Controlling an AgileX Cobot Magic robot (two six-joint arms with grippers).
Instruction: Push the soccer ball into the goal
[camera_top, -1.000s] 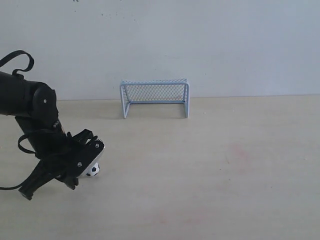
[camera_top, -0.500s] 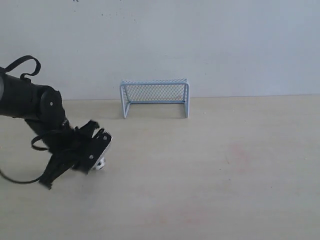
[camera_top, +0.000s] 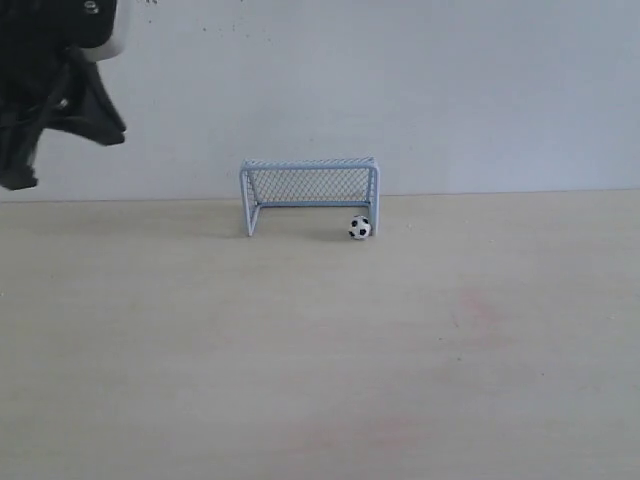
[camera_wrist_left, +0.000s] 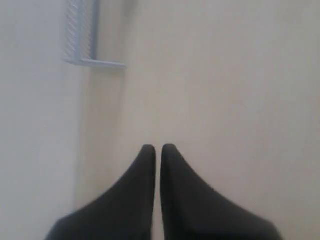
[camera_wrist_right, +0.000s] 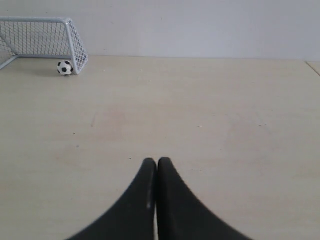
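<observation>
The soccer ball (camera_top: 359, 228) rests on the table just inside the goal (camera_top: 309, 195), against its right post; the right wrist view shows the ball (camera_wrist_right: 64, 67) beside that post of the goal (camera_wrist_right: 42, 39) too. My left gripper (camera_wrist_left: 158, 148) is shut with nothing in it, raised high at the exterior view's top left, where only the dark arm (camera_top: 50, 80) shows. A corner of the goal frame (camera_wrist_left: 85, 35) appears in the left wrist view. My right gripper (camera_wrist_right: 157, 162) is shut and empty, far from the goal; the exterior view does not include it.
The pale wooden table (camera_top: 400, 350) runs back to a white wall (camera_top: 450, 90) right behind the goal. Faint reddish stains (camera_top: 475, 305) mark the tabletop at mid right.
The ball has rolled from beside the left gripper at the front left into the goal by its right post. The left arm has swung up and away to the top left.
</observation>
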